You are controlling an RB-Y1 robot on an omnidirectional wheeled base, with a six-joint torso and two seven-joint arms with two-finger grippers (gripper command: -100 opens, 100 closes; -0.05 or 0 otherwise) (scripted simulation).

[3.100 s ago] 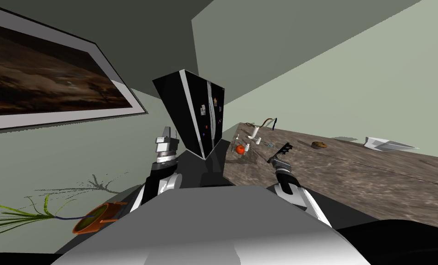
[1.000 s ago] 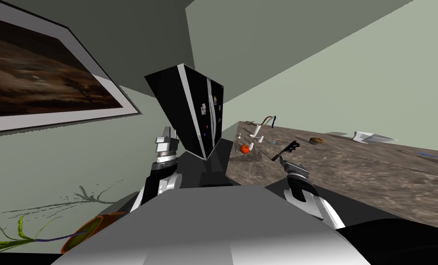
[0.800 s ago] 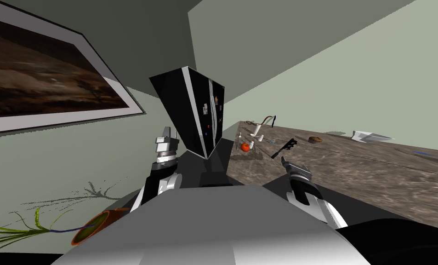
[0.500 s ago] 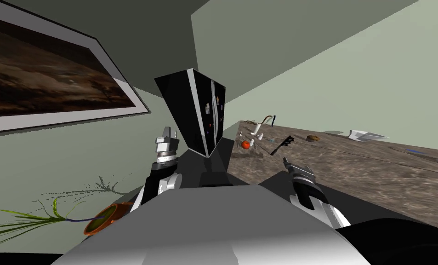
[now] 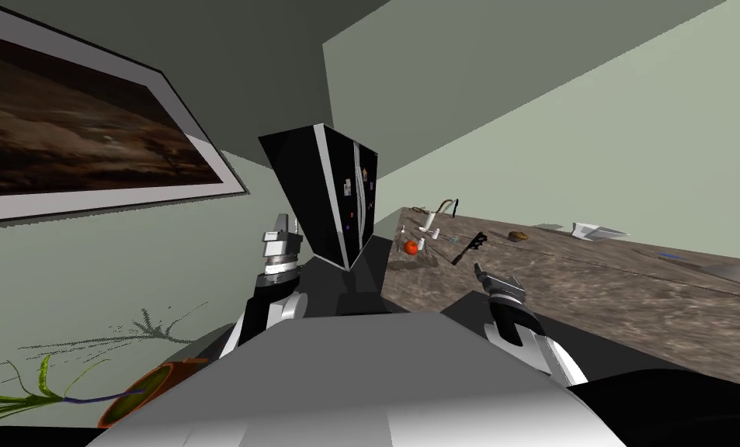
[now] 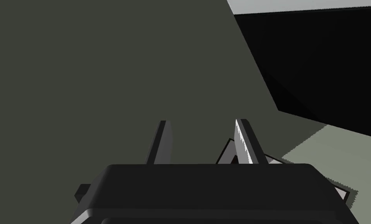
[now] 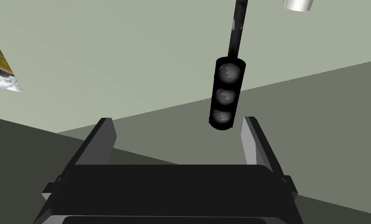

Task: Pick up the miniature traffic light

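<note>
Hovering spread wide, right gripper [image 7: 176, 121] is just short of traffic light [image 7: 225, 97].

The traffic light [image 7: 224, 93], a black miniature with a thin pole and an oblong housing, is showing three round grey lenses in a row. It is standing upright on the brown mottled counter [image 5: 593, 287], apart from the small items by the far corner. Its housing is pointing toward the spread fingers of the right gripper [image 7: 178, 128], just beyond their tips and nearer one finger.
</note>
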